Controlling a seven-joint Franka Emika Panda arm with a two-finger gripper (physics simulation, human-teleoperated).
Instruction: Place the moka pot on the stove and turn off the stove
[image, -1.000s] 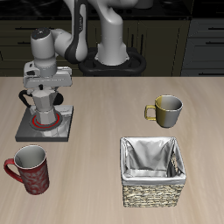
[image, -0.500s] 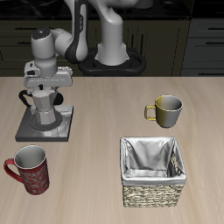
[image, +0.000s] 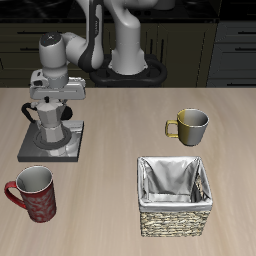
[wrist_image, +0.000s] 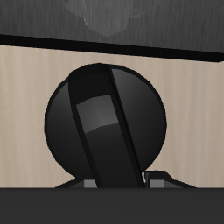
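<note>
Directly behind the moka pot (image: 48, 124) we see the pincer (image: 52, 98), its fingertips lost against the pot's lid, so we cannot tell whether it is spread or clamped. The pot is small, silver and faceted, pinched at the waist, with a black side handle, and it stands upright on the stove (image: 32, 151), a flat grey square slab near the back of the pale wooden tabletop (image: 110, 190).

From the wrist view we make out only a dark round shape crossed by a broad black strap-like bar; we take it for the stove's knob (wrist_image: 105, 122), but cannot be sure.

Elsewhere sit a glossy red mug (image: 32, 193) near the front edge, an olive-metal mug (image: 189, 125) with a yellow handle, and a woven basket (image: 176, 194) lined with crinkled silver cloth.
</note>
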